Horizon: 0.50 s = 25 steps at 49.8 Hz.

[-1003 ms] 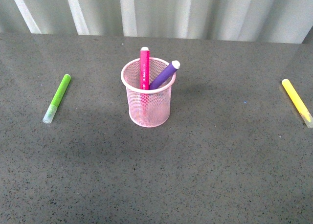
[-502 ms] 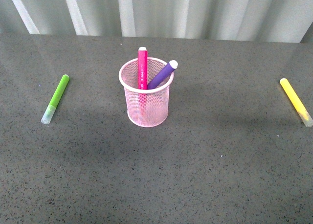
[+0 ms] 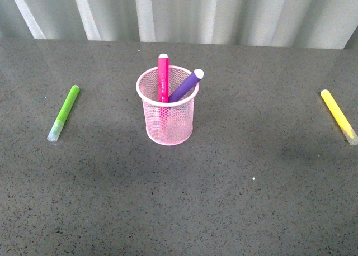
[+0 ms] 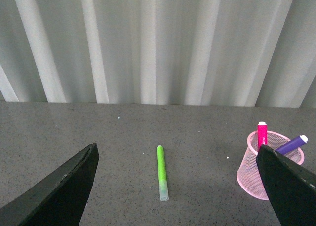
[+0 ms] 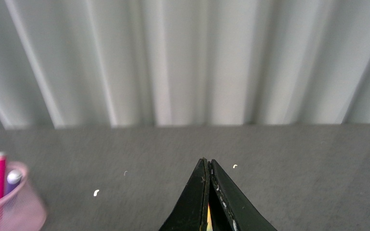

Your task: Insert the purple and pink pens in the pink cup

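On the table: looks basically done, both pens sit in the cup.
Cup (image 3: pixel 166 113): middle of the table, upright.
Pink pen (image 3: pixel 163 77): standing near straight inside.
Purple pen (image 3: pixel 186 85): leaning on the rim.
Risk: a careless arm swing could tip that light cup, or someone grabs the green marker (image 3: pixel 64 112) or yellow marker (image 3: pixel 338 115) by mistake.
Left gripper (image 4: pixel 173 186): spread wide, empty, cup well off to its side.
Right gripper (image 5: pixel 208 202): pinched closed, far from the cup.

A plain staged test setup, like a lab: a dark grey speckled table (image 3: pixel 224 200) before a pale pleated curtain (image 3: pixel 224 13), bare except for a pink cup (image 3: pixel 166 113) of pens and two loose markers.
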Available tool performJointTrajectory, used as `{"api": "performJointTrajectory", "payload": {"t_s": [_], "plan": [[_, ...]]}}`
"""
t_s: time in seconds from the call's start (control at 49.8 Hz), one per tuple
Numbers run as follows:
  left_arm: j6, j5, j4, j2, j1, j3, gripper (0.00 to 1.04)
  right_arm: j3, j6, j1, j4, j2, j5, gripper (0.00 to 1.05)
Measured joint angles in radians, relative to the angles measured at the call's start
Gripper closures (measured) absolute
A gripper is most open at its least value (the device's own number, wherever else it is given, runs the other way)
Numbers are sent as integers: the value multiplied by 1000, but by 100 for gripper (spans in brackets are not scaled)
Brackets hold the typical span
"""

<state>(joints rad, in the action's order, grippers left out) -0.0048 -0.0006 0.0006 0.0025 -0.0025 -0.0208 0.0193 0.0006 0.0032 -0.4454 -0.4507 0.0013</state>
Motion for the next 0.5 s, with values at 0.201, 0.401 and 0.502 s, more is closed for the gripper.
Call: {"api": "performJointTrajectory", "payload": {"t_s": [0.201,0.401,0.502], "plan": [[0,0,0,0,0,0,7,0,0,-2,91,100,0,101],[0,0,0,0,0,0,7,0,0,-2,160,169,0,101],[0,0,0,0,0,0,7,0,0,-2,195,204,0,101]]}}
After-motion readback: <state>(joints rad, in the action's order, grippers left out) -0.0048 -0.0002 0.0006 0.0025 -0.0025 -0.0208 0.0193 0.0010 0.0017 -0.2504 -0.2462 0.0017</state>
